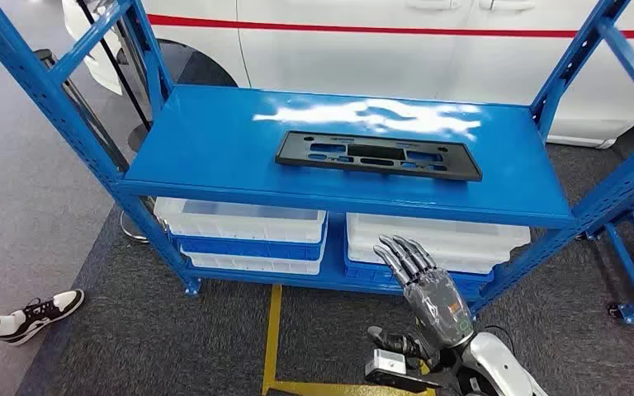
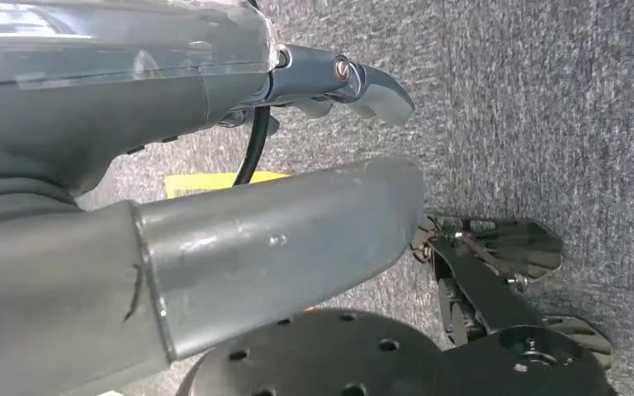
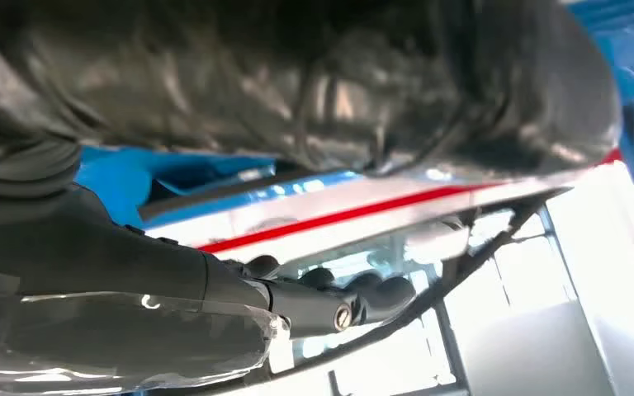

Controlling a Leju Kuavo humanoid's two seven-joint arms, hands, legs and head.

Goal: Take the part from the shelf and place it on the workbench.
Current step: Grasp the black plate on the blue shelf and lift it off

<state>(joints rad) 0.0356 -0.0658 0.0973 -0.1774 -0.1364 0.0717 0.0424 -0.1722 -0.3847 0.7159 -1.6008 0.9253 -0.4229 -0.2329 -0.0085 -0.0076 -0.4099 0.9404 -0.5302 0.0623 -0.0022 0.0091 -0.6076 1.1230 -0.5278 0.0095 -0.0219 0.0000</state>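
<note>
Black part (image 1: 378,155) lies on shelf (image 1: 215,140), well beyond right hand's (image 1: 425,285) empty, spread fingers (image 1: 396,252)

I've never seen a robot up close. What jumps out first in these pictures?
The bright blue shelf stands out first, with a flat black part lying alone on its top level and white bins stacked underneath. Next comes the right robot hand, raised in front of the shelf with fingers spread, holding nothing. Behind the shelf stands a white car with a red stripe.

Part (image 1: 378,155) on shelf (image 1: 215,140), bins (image 1: 243,223) beneath
</note>
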